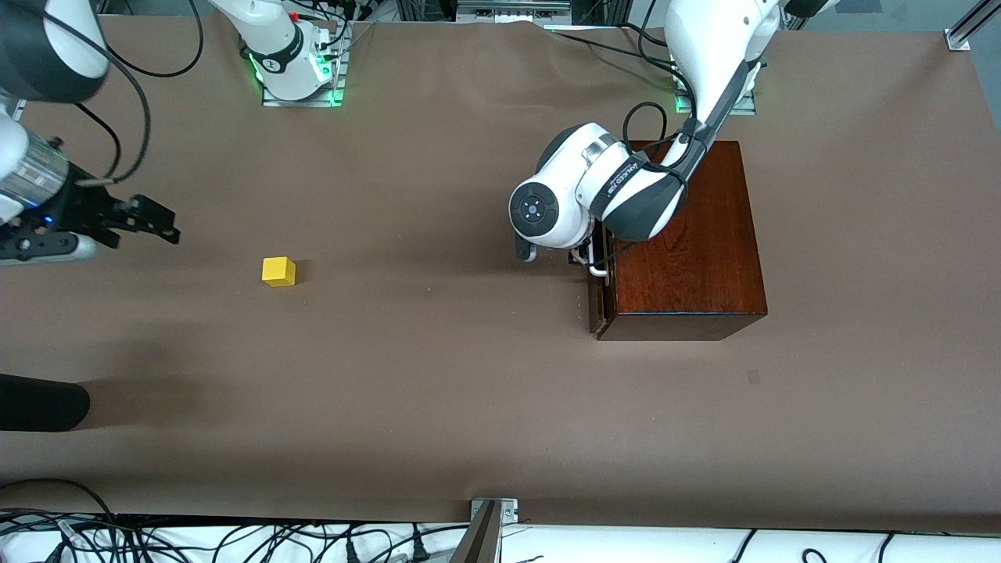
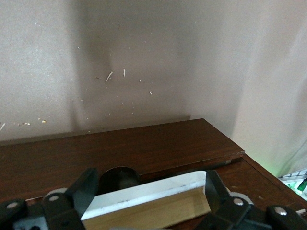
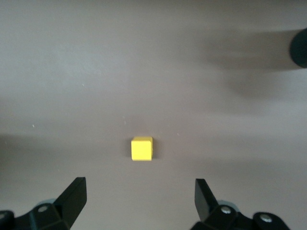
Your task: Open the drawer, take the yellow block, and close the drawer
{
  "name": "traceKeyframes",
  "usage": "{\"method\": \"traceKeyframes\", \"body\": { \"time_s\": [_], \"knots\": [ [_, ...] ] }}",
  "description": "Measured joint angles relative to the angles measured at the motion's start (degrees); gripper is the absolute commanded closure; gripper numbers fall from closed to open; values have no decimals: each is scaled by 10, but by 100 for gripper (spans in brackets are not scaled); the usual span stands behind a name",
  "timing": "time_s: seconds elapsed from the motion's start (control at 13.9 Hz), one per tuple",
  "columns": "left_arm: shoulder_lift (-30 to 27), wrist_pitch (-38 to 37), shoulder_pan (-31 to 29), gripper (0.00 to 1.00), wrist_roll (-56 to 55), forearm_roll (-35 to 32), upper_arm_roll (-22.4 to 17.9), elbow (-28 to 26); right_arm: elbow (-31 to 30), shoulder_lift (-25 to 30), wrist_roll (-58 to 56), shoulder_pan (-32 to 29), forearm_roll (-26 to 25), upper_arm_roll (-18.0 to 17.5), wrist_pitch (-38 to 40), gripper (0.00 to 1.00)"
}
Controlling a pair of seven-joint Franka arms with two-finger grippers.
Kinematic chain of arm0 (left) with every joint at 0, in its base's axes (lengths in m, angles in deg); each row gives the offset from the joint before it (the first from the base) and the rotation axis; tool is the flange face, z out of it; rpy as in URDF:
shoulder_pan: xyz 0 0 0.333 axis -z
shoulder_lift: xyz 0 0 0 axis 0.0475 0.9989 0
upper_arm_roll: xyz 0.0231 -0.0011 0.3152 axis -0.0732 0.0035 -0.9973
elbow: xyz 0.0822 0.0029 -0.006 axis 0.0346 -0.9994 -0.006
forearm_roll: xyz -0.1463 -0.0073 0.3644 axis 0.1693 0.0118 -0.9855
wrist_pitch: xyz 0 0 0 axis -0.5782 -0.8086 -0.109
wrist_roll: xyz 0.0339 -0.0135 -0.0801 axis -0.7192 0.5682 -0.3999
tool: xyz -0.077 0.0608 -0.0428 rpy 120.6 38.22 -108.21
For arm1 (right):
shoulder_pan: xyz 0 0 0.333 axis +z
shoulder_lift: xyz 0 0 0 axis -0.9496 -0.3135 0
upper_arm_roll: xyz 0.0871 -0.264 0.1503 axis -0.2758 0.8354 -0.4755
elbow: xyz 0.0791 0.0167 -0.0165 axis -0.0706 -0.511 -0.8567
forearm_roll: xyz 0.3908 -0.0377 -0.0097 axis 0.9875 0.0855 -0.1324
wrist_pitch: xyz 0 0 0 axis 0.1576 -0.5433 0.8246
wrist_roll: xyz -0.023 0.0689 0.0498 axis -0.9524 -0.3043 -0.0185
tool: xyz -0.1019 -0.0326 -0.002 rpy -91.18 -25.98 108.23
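The yellow block [image 1: 278, 271] lies on the bare brown table toward the right arm's end, apart from the wooden box [image 1: 688, 250]. It also shows in the right wrist view [image 3: 142, 148]. My right gripper [image 1: 163, 223] [image 3: 140, 189] is open and empty over the table, short of the block. The drawer [image 1: 600, 301] is pushed almost fully into the box. My left gripper [image 1: 588, 258] [image 2: 149, 184] is at the drawer front, fingers [image 2: 86, 188] wide apart at the two ends of the white handle [image 2: 158, 191] [image 1: 598, 270], not clamping it.
A black rounded object [image 1: 39, 403] juts in at the table's edge at the right arm's end, nearer the front camera; it also shows in the right wrist view [image 3: 300, 48]. Cables and a metal bracket [image 1: 493, 516] line the near edge.
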Motion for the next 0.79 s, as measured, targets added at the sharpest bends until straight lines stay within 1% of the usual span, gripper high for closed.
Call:
{"method": "traceKeyframes", "body": {
  "time_s": [0.22, 0.36, 0.65, 0.79],
  "knots": [
    [-17, 1, -4, 0, 0, 0, -1, 9, 27, -8, 0, 9, -31, -7, 18, 0],
    [-51, -1, -21, 0, -1, 0, -3, 19, 29, -14, 1, 17, -33, -9, 22, 0],
    [-143, -26, -115, 0, 2, 21, -3, 43, 30, -19, 1, 20, -33, -9, 26, 0],
    [-168, -59, -152, 0, 4, 22, -9, 67, 30, -19, 1, 21, -33, -9, 26, 0]
  ]
}}
